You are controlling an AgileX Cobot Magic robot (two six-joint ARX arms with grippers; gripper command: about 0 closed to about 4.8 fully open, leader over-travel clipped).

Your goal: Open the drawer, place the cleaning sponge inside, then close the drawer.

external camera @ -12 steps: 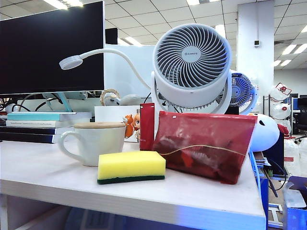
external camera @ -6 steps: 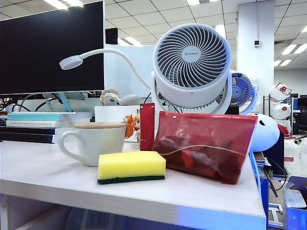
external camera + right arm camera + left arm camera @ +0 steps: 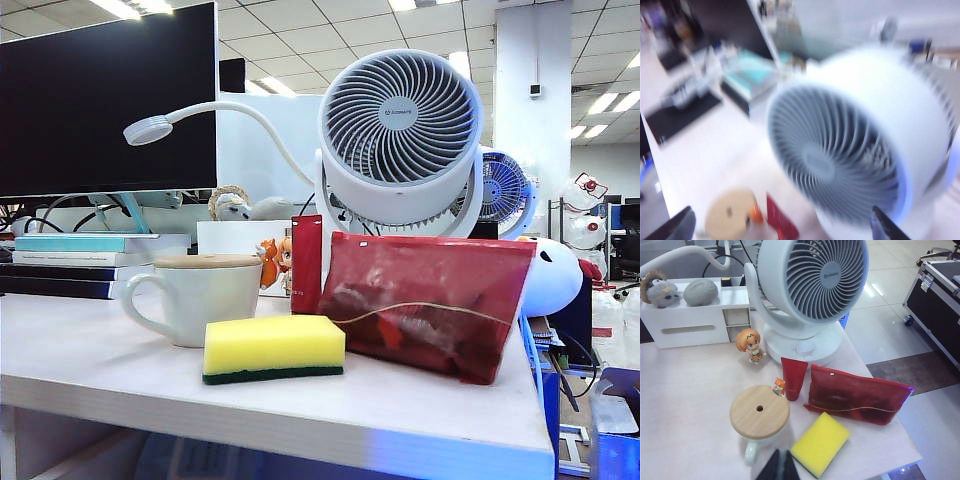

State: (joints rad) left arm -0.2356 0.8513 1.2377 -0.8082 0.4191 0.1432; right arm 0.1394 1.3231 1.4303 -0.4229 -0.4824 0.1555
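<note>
Change since earlier frame: nothing on the surface is seen displaced.
Sponge: flat on the surface near its front edge, between mug and red pouch; long axis diagonal.
Left end effector: clenched, empty, raised well above the table; nearer arm.
Right end effector: released, empty, raised facing the fan.
Drawer: judged not yet opened.

This is an open-plan office. A tiled drop ceiling with strip lights runs over rows of workspace, and the white desk carries a large dark monitor, stacked books, a gooseneck lamp and a desk fan.
</note>
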